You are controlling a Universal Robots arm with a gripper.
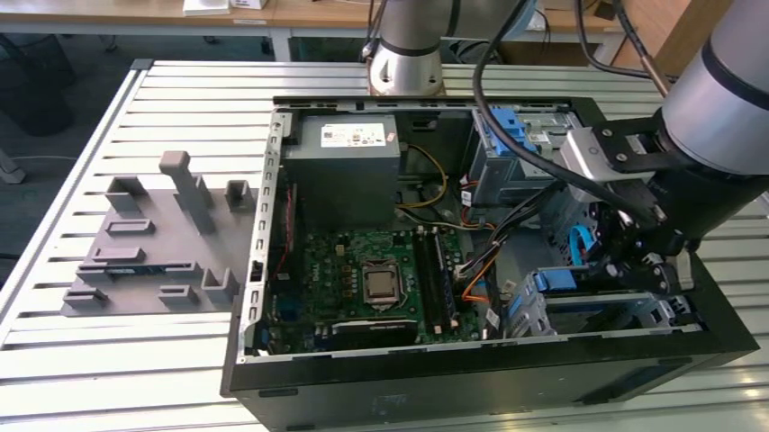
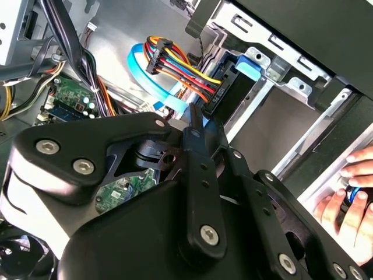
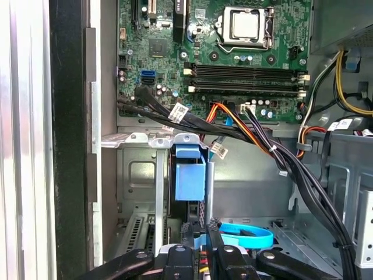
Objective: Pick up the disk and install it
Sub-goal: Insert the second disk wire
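— What's around you?
— One slatted table (image 1: 180,99), one open computer case (image 1: 481,378), one grey box (image 1: 348,171) inside, and a cable bundle (image 3: 262,140) crossing by the drive cage (image 3: 140,140).
— The disk (image 3: 190,181)?
— On edge in that cage, just ahead of my gripper (image 3: 199,233). Jaws — open a little. One person's hand (image 2: 344,204) sits nearby.

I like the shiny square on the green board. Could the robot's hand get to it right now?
Probably yes. The case lies open and nothing covers the shiny square. The hand sits low by the drive cage, with a cable bundle between them, so it would need to go over.
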